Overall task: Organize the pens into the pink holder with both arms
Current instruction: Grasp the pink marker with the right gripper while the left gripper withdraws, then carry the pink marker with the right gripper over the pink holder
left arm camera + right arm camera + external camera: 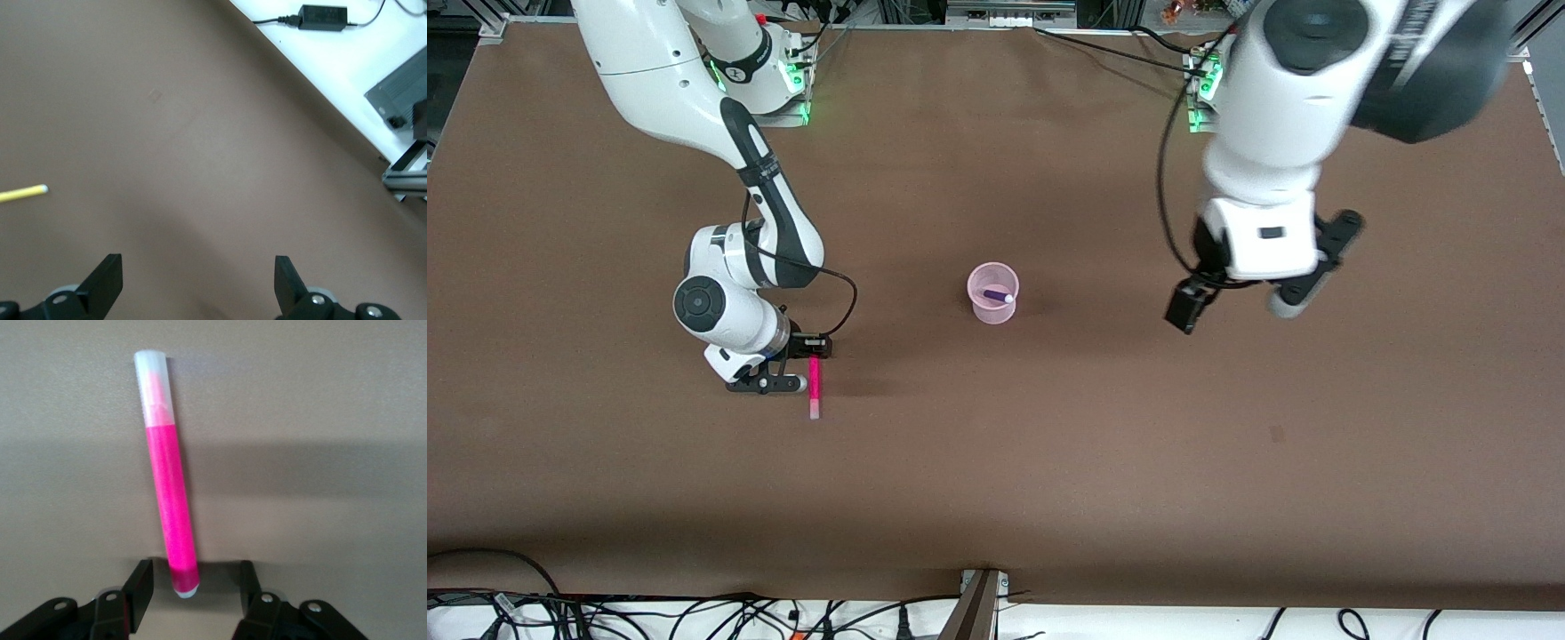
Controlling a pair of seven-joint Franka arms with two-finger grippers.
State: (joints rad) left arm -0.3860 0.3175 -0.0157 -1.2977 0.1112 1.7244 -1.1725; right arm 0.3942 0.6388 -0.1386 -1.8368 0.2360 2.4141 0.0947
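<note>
A magenta-pink pen [815, 389] lies flat on the brown table toward the right arm's end. My right gripper [810, 357] is down at the table, open. Its fingers straddle the pen's [167, 480] farther end, with a gap on each side of it [193, 577]. The pink holder [976, 307] stands upright mid-table with a purple pen [996, 295] leaning inside it. My left gripper [1238, 307] hangs open and empty over bare table toward the left arm's end. In the left wrist view its fingers [199, 280] are spread wide, and a yellow pen [23, 193] lies on the mat off to one side.
The left wrist view shows the brown mat's edge, with a white surface carrying a black power adapter [323, 15] and a metal frame [407, 177]. Cables [649, 618] run along the table's edge nearest the front camera.
</note>
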